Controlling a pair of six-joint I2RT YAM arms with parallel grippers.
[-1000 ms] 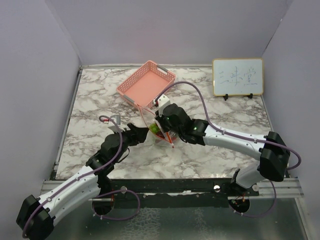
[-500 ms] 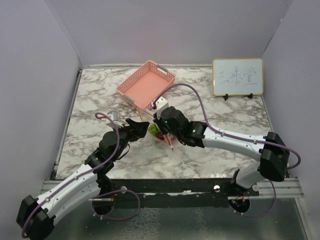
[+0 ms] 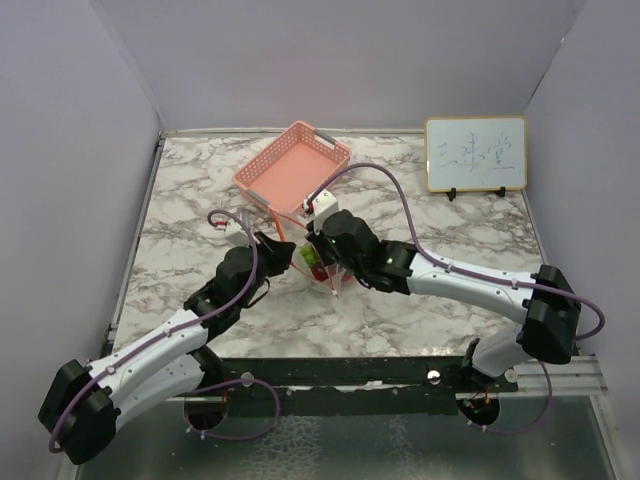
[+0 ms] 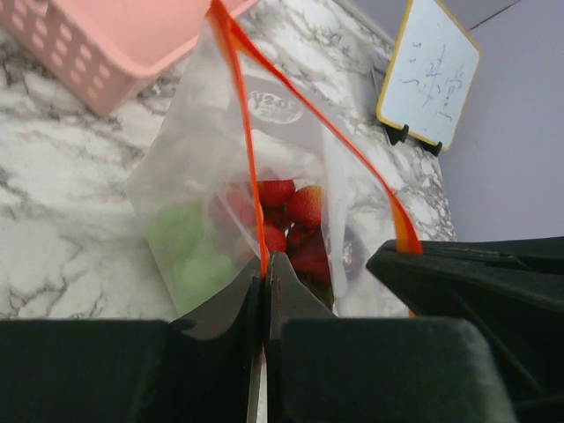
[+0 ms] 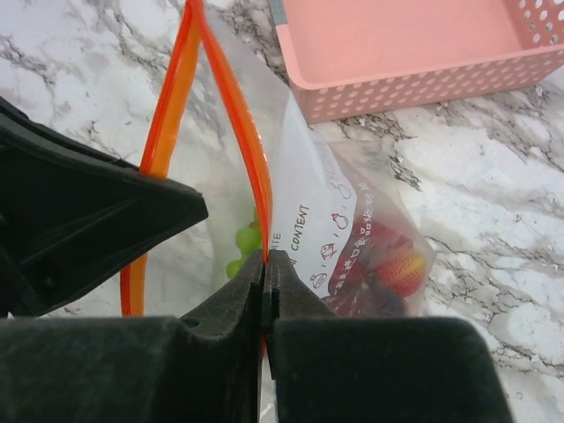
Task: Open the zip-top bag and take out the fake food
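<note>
The zip-top bag [image 3: 320, 272] is held up between both arms above the marble table, its orange zip strip [image 4: 242, 132] parted into two lips. My left gripper [image 4: 264, 264] is shut on one lip of the bag. My right gripper [image 5: 265, 258] is shut on the other lip [image 5: 251, 150]. Each wrist view shows the other arm's black fingers beside the mouth of the zip-top bag [image 4: 207, 163]. The fake food lies at the bottom of the zip-top bag [image 5: 304, 189]: red pieces [image 4: 291, 220], green ones [image 4: 181, 242], green grapes [image 5: 243, 240] and a red-yellow piece [image 5: 392, 264].
A pink mesh basket [image 3: 293, 168] stands just behind the bag, close to the right wrist. A small whiteboard [image 3: 475, 153] leans at the back right. Purple walls close off the table on three sides.
My left gripper was open beside the bag. It has moved in to the bag's mouth and shut on the near zip lip. The right gripper has kept its grip.
</note>
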